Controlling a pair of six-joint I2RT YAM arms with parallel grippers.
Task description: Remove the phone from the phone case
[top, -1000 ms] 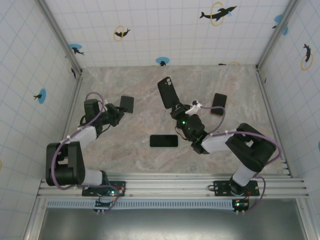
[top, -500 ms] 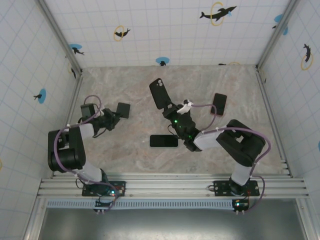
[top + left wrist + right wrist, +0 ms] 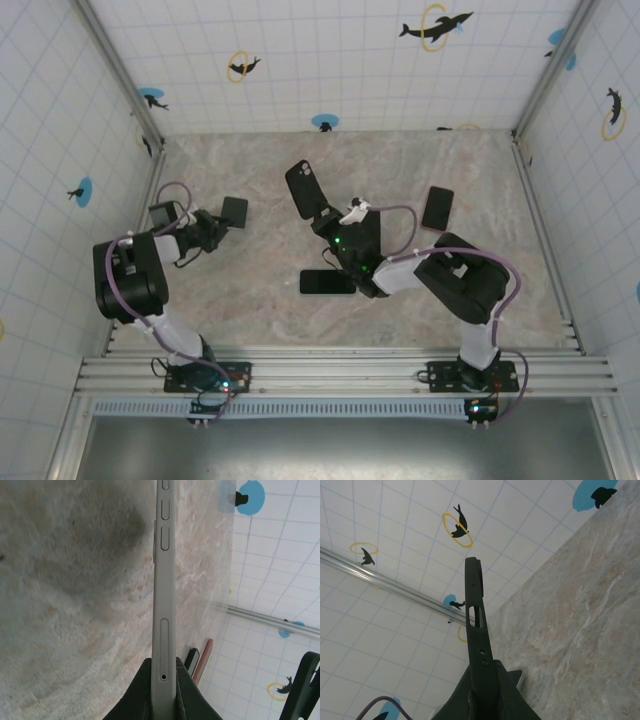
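My left gripper [image 3: 215, 226] is shut on the phone [image 3: 233, 211], a dark slab held above the table at the left. Edge-on in the left wrist view, the phone [image 3: 163, 595] shows a grey side with buttons and a SIM tray, pinched between my black fingers [image 3: 137, 695]. At the centre, my right gripper [image 3: 325, 218] is shut on the black phone case [image 3: 305, 190], which stands tilted upward with its camera cutout at the top. The case [image 3: 476, 615] rises edge-on from the right fingers [image 3: 512, 695]. Phone and case are well apart.
A second black phone [image 3: 327, 282] lies flat on the marble table just below the right gripper. Another dark phone with a reddish rim [image 3: 437, 208] lies at the right. Tiled walls [image 3: 60, 150] close in the table [image 3: 250, 290] on three sides.
Both arms swung left. The left gripper carried the phone back toward the left wall, and the right gripper carried the case leftward over the table's middle.
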